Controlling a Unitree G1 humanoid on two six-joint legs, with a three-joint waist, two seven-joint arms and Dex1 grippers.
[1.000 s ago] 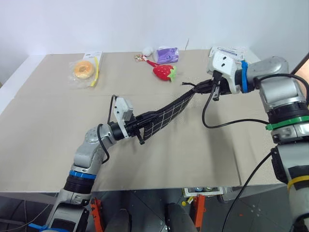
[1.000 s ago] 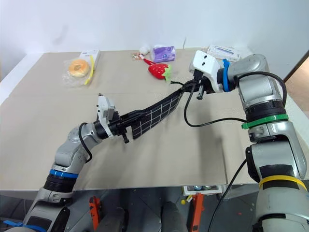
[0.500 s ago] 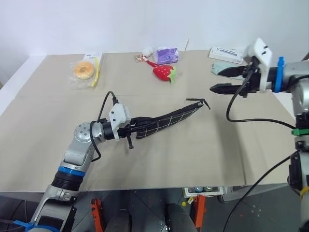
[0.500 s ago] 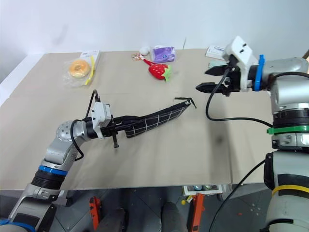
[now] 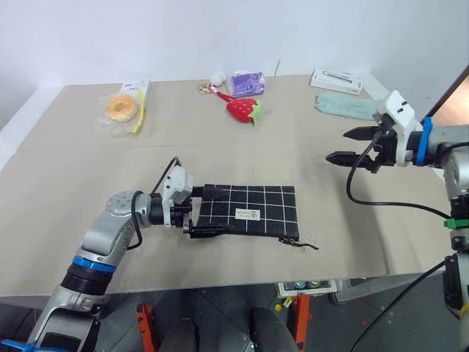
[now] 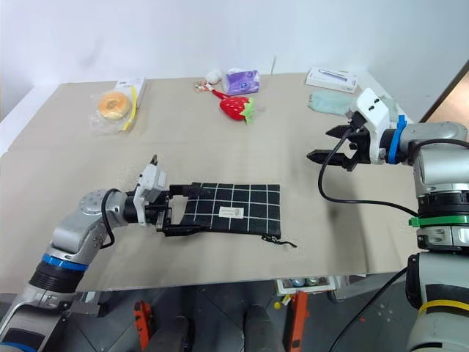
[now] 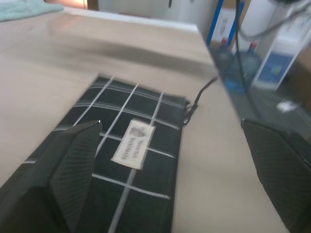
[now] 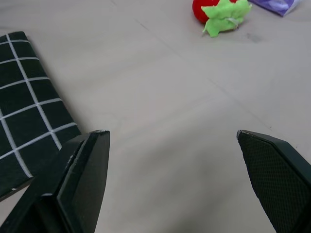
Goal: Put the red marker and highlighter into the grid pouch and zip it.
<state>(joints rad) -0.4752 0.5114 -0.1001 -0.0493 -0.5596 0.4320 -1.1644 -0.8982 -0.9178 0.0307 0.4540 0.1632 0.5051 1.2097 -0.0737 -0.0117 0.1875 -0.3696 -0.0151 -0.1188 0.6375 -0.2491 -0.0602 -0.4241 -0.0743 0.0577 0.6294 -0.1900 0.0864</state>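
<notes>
- Grid pouch (image 5: 249, 211): lies flat on the table (image 5: 73, 176), in the lower centre of the left eye view. White label (image 5: 248, 214) faces up. Black zip pull cord (image 5: 304, 244) trails off the pouch's lower right corner onto the table surface.
- Left gripper (image 5: 196, 213): lower left of centre in the left eye view, level, pointing toward the right of the frame. Fingers stand apart, one along each long edge of the pouch's left end. Whether they touch the fabric cannot be told. In the left wrist view the two black fingers (image 7: 73, 165) are spread wide with the pouch between them.
- Red marker and highlighter: neither can be made out on the table; whether they are inside the pouch cannot be told.
- Right gripper (image 5: 344, 145): right of centre in the left eye view, above the table, well apart from the pouch. Fingers spread wide, nothing between them, tips pointing toward the left of the frame. A black cable (image 5: 381, 202) loops below it.
- Strawberry toy (image 5: 244, 109): upper centre, red with green leaves.
- Purple packet (image 5: 245, 83): just behind the strawberry toy.
- Small white object (image 5: 217, 78): just left of the purple packet.
- Wrapped doughnut (image 5: 121, 108): upper left, with a yellow-edged flat pack (image 5: 142, 95) just beside it.
- Light green cloth (image 5: 344, 106): upper right.
- White flat box (image 5: 335, 81): far upper right, behind the cloth.
</notes>
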